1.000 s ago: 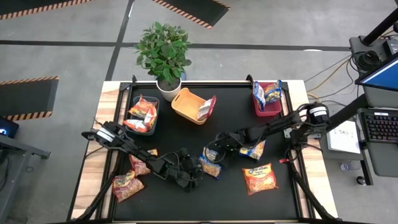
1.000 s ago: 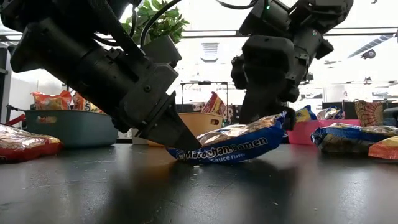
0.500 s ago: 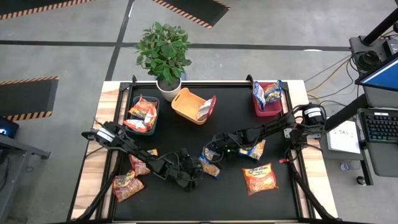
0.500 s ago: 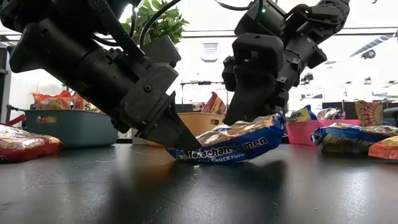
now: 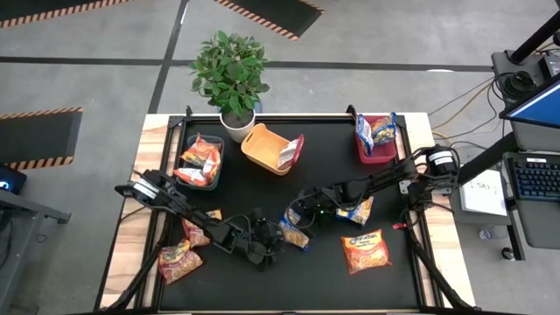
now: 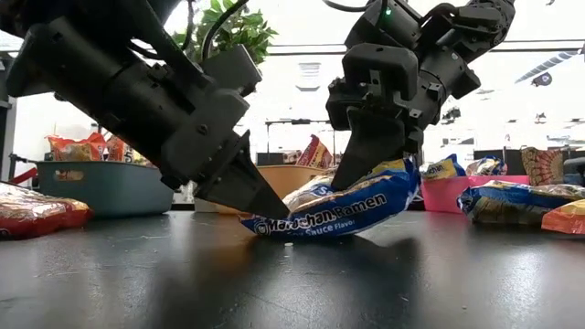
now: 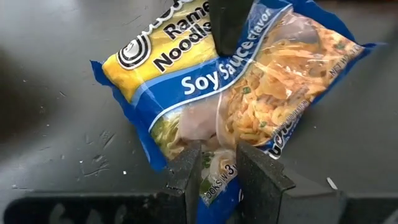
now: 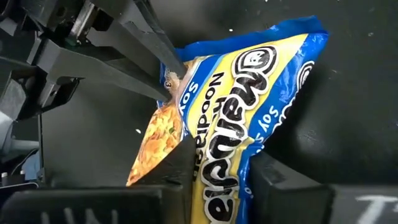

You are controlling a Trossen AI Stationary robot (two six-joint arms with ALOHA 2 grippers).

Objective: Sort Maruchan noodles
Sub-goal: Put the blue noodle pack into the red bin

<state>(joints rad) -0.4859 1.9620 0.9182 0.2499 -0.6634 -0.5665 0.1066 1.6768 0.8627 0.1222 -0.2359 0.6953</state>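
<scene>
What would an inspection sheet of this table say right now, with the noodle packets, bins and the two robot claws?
Surface: black mat on a wooden table, with packets lying loose.
Job's things: blue soy sauce packet at the centre, one end raised; orange packet and another blue packet lie loose at the right, red packets at the left.
Bins: teal bin, orange bin and red bin each hold packets.
Clutter: potted plant.
Grippers: left gripper and right gripper each pinch one end of the soy sauce packet.
Cables: cables on floor.
Surroundings: keyboard at the right.
</scene>
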